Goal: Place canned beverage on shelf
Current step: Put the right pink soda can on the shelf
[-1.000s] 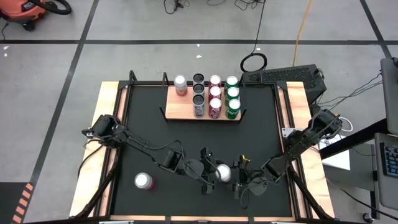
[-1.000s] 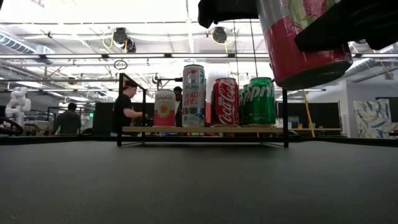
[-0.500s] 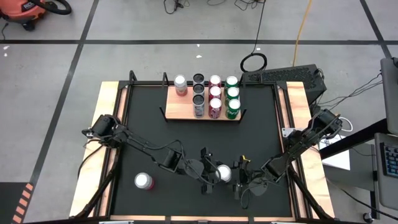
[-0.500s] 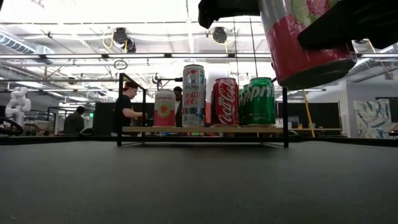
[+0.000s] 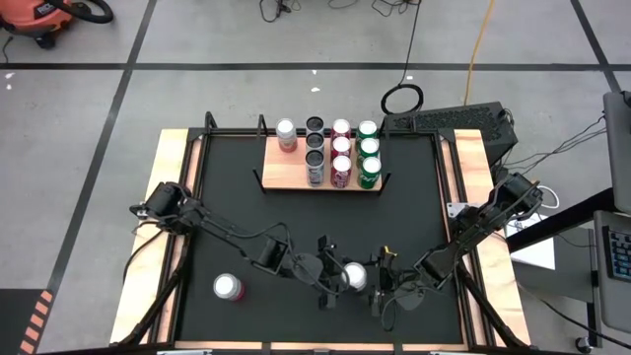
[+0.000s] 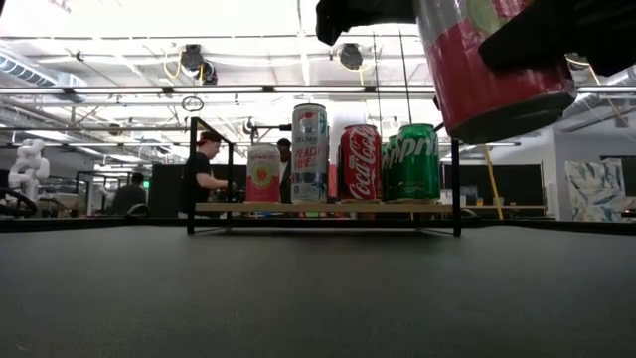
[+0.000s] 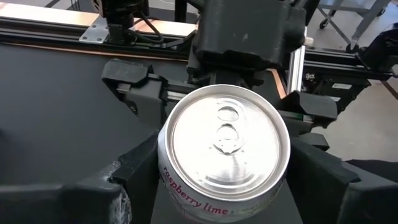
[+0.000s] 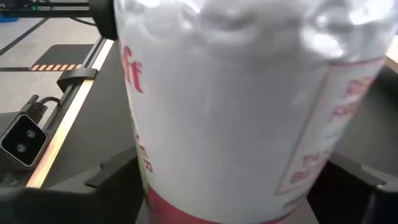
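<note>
- Can (image 5: 355,276): raspberry-lime, silver top, red base; off the tabletop (image 5: 237,217) at its near edge, between both grippers, well apart from the shelf.
- Left gripper (image 5: 335,275): fingers (image 7: 134,165) against the can's sides, holding it.
- Right gripper (image 5: 381,280): just beside the can, fingers (image 8: 115,180) flanking it; whether they press it cannot be told.
- Shelf (image 5: 286,176): far side of the tabletop; ten cans (image 5: 341,150) upright on it, in rows.
- Spare can (image 5: 228,287): upright on the tabletop, near left.
- Person (image 6: 204,169): in the room behind.
</note>
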Controlling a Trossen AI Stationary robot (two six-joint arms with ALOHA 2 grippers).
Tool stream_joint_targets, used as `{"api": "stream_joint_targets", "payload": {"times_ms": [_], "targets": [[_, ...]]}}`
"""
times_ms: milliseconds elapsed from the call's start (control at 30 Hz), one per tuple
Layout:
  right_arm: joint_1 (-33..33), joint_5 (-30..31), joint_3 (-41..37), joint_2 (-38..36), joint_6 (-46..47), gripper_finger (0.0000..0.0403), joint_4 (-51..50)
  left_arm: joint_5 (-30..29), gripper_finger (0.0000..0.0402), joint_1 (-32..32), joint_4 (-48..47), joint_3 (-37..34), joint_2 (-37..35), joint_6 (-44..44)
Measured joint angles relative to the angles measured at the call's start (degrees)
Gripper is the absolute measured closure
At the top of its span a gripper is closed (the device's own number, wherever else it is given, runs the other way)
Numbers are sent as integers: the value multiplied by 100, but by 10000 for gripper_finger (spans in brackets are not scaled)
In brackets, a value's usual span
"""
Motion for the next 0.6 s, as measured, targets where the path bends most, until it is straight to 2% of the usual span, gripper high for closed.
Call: {"api": "stream_joint_targets", "payload": {"times_ms": [333,600], "targets": [[48,-425,9,-8,211,37,-3,59,127,-126,-283,-11,-392,-7],[348,-448,4,-4,403,37,-32,73,126,-309,-760,-4,-807,25]]}}
